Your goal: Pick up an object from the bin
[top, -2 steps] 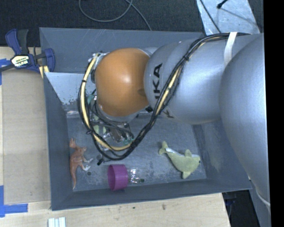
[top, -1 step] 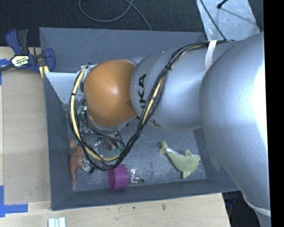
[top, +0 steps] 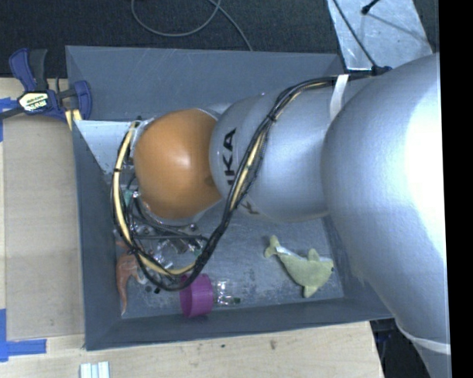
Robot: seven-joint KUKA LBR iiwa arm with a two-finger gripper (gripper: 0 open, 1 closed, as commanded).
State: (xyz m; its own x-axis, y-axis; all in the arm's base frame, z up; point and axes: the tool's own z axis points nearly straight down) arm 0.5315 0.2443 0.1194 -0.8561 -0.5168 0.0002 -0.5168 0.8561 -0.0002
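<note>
My gripper (top: pixel 165 243) hangs low over the bin's front left part, mostly hidden under the arm's orange cover and cables. Just left of it a thin brown-orange thing (top: pixel 127 275) lies along the bin's left wall. A purple cup-shaped piece (top: pixel 197 296) with a clear end lies on its side near the front wall, just right of and in front of the gripper. Whether the gripper touches either one is hidden.
A pale yellow-green fish-shaped toy (top: pixel 303 269) lies on the bin floor at the front right, well apart from the gripper. The arm's big silver body covers the bin's back and right side.
</note>
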